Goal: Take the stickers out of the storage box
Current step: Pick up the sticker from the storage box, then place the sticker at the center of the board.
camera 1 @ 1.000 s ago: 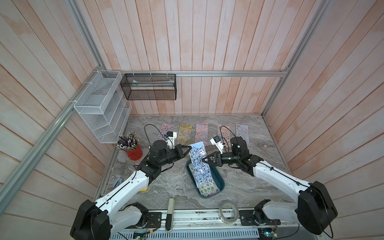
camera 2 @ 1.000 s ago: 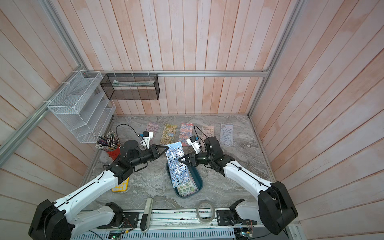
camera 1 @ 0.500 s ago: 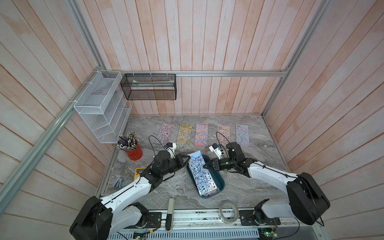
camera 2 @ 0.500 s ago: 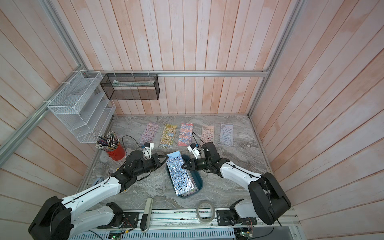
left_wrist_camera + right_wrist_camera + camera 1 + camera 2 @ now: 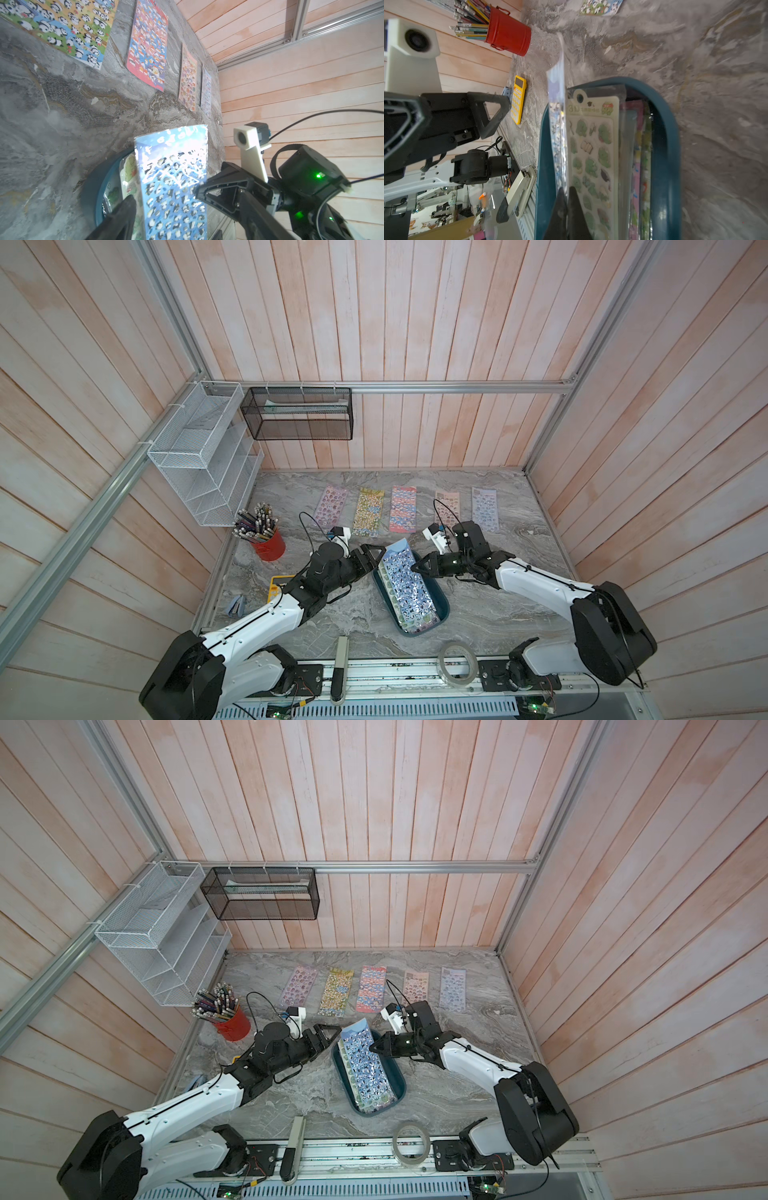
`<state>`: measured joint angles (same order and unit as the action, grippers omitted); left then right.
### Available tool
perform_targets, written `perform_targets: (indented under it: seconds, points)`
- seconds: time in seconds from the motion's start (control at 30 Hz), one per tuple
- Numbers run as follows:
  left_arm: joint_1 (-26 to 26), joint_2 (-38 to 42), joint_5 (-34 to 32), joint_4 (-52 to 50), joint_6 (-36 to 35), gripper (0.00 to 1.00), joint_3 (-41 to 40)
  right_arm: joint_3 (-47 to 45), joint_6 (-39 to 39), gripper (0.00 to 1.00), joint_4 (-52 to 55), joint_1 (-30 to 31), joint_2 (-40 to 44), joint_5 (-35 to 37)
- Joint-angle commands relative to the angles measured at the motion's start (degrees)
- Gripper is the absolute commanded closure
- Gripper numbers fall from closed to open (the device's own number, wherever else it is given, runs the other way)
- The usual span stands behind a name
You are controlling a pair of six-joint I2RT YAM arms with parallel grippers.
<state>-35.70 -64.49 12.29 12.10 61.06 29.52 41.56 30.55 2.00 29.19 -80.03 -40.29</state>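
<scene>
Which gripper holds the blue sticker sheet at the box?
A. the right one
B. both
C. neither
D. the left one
A: the right gripper is shut on the edge of the blue sticker sheet, while the left gripper stands open beside it.

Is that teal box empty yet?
Not empty: a green sheet and more stickers lie in the storage box; the right gripper pinches a blue sheet.

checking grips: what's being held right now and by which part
The right gripper pinches the blue sticker sheet by one long edge; the left gripper holds nothing.
</scene>
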Motion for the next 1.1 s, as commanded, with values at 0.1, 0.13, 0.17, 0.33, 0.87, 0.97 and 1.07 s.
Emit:
perform_targets:
  seconds: [0.1,0.13,0.17,0.33,0.87,0.97,1.07]
  points:
    - [-0.6,-0.8,-0.4,-2.7,-5.6,0.18,5.4,6.0,-3.3,1.00,4.3,-4.8,2.5,-0.1]
    - [-0.6,-1.2,-0.1,-2.9,-6.4,0.18,6.3,6.6,-3.1,1.00,4.1,-4.8,2.6,-0.7]
    - [-0.8,-1.7,0.3,-3.0,-7.2,0.17,7.4,7.3,-2.9,1.00,3.7,-5.8,2.7,-1.4]
    - [-1.6,-6.1,3.9,-2.5,-10.7,0.16,13.2,10.6,-1.4,1.00,2.0,-8.6,2.6,-4.0]
    - [-3.0,-17.9,10.2,3.6,-10.9,0.50,23.9,12.3,4.4,1.00,-4.9,-13.3,3.3,-11.0]
    - [-3.0,-18.4,10.3,4.2,-10.8,0.87,24.7,12.1,4.4,1.00,-4.6,-13.9,3.5,-11.2]
    - [-3.0,-18.6,10.5,5.2,-10.9,1.00,25.1,12.2,4.5,1.00,-4.3,-14.5,3.4,-11.8]
